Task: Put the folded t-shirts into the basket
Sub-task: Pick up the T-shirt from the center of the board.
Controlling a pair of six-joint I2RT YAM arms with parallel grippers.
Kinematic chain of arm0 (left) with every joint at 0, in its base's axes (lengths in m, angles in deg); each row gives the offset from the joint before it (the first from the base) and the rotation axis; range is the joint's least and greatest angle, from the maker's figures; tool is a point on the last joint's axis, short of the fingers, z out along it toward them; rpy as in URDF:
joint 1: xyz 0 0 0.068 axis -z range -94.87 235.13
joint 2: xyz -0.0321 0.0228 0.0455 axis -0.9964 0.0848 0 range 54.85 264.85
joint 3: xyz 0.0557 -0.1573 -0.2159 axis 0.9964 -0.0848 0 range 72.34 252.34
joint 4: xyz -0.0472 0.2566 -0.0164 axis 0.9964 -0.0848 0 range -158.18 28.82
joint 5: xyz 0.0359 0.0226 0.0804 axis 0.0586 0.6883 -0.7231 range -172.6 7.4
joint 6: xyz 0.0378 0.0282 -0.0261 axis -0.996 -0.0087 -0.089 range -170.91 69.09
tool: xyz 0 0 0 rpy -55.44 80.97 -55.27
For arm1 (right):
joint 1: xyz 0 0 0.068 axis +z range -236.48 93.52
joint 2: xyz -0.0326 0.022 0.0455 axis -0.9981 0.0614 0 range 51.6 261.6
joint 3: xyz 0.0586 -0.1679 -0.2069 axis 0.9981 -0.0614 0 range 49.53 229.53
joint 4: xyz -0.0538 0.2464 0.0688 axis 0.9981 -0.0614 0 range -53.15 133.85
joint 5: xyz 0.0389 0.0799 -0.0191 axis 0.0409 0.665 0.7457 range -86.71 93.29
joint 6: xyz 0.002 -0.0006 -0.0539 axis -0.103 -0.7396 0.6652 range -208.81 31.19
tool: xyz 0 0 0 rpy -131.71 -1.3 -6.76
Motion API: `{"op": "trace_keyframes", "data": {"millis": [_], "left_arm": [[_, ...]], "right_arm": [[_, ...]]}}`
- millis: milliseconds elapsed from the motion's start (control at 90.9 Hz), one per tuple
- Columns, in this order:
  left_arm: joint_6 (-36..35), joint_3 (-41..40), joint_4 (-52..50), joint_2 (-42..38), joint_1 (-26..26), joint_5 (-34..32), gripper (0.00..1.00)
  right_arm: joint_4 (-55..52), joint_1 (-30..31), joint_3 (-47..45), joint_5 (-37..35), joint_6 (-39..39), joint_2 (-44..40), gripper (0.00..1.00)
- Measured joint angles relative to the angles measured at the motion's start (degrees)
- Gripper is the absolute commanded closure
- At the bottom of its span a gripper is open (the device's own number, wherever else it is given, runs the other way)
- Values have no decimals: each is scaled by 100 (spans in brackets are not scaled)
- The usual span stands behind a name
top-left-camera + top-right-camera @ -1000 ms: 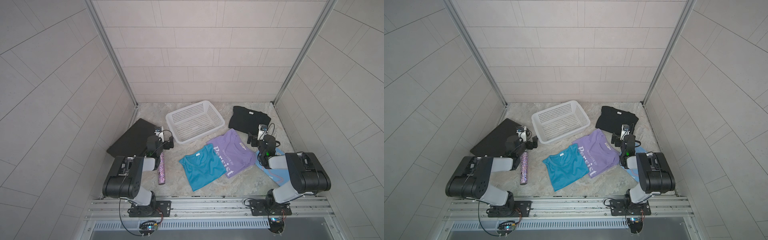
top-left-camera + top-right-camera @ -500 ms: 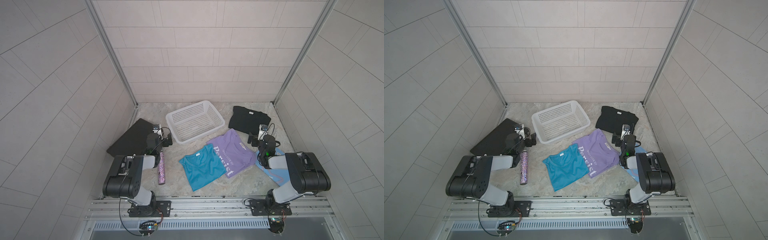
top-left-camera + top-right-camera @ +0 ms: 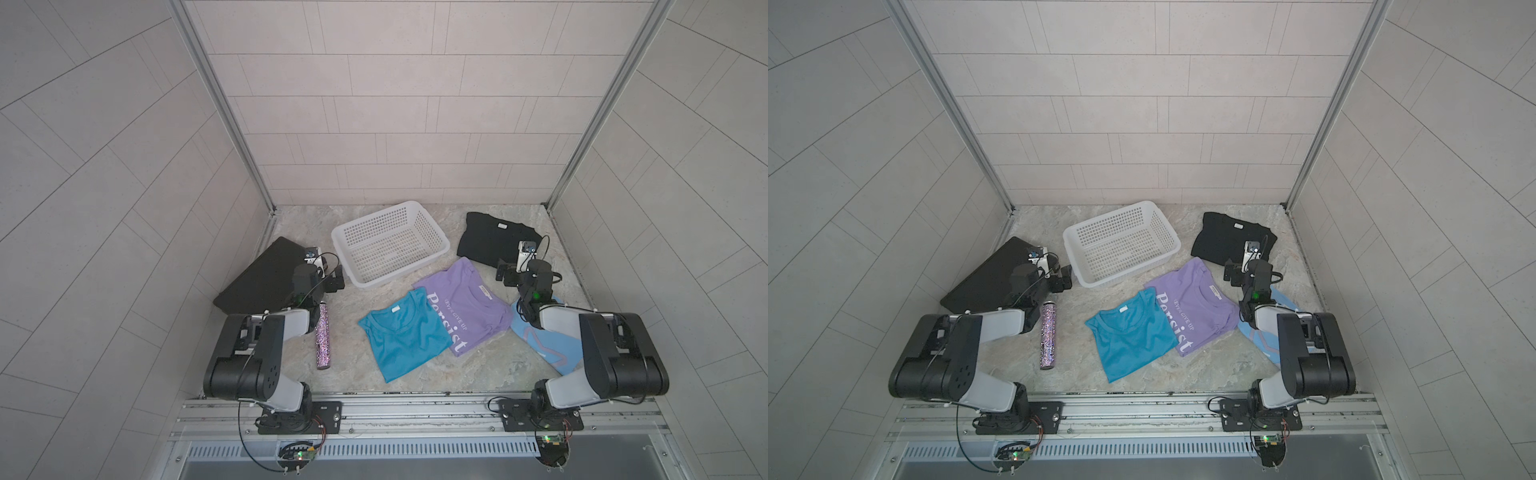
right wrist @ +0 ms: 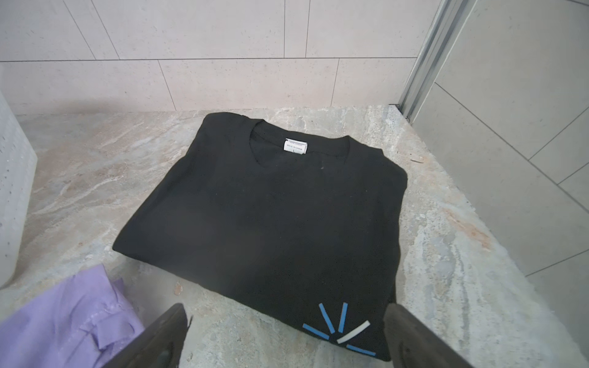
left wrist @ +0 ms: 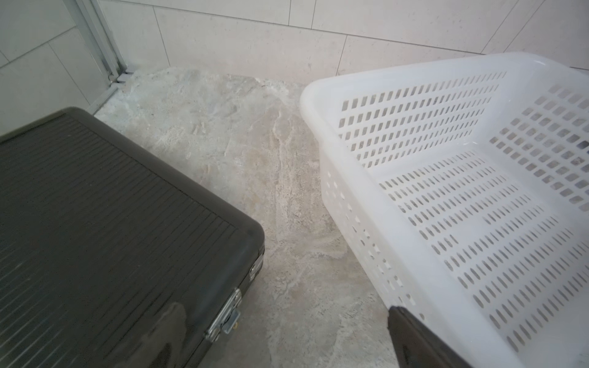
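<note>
In both top views we see the basket [image 3: 434, 232] standing on the stone floor [image 3: 353, 316], just above the middle of the frame, its grid bottom bare. All four folded t-shirts lie outside it. The teal tee [image 3: 401, 338] is below the basket, at lower centre. The lilac tee [image 3: 465, 307] with its white "Persist" lettering lies to the right of the teal one, the two touching along one edge. The black tee [image 3: 486, 241] is to the right of the basket, toward the upper right of the floor. The light blue tee [image 3: 561, 357] lies at the right side of the frame, just beside the lilac one and partly hidden by the right arm.

The right gripper [image 3: 505, 276] sits at the lower edge of the black tee. In the right wrist view its fingers [image 4: 159, 337] are spread wide apart with the starburst corner of that tee between them, and they hold nothing.

The left gripper [image 3: 334, 282] is in the gap between the black hard case [image 3: 266, 274] and the basket's lower left corner. The left wrist view shows both fingers, one over the case's edge and one next to the basket's rim. We take the jaws as fully spread, and they grip nothing.

A glittery tube [image 3: 323, 340] lies on the floor below the left gripper, left of the teal tee
</note>
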Motion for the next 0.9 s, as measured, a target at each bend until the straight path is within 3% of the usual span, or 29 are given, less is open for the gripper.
{"op": "trace_keyframes", "data": {"millis": [253,396,484,605,759,902], "left_arm": [[-146,1672,-2717,-887,-326,271,1],[-1078,2387,-4621,-1121,-328,1322,5],[-1860,2424,-5805,-1329,-326,2063,5],[-2813,2269,-7047,-1635,-304,2741,5],[-3698,1912,-7960,-1978,-155,3134,7],[-3947,1591,-8096,-2092,208,3189,8]], "right_arm": [[-2745,0,2262,214,7,-706,0],[-4000,11,2570,1449,306,-798,0],[-4555,201,2540,2391,570,-787,1],[-5095,1016,2485,3268,931,-570,7],[-5265,2000,2380,3779,1156,11,13],[-5254,2492,2382,3788,1134,684,24]]}}
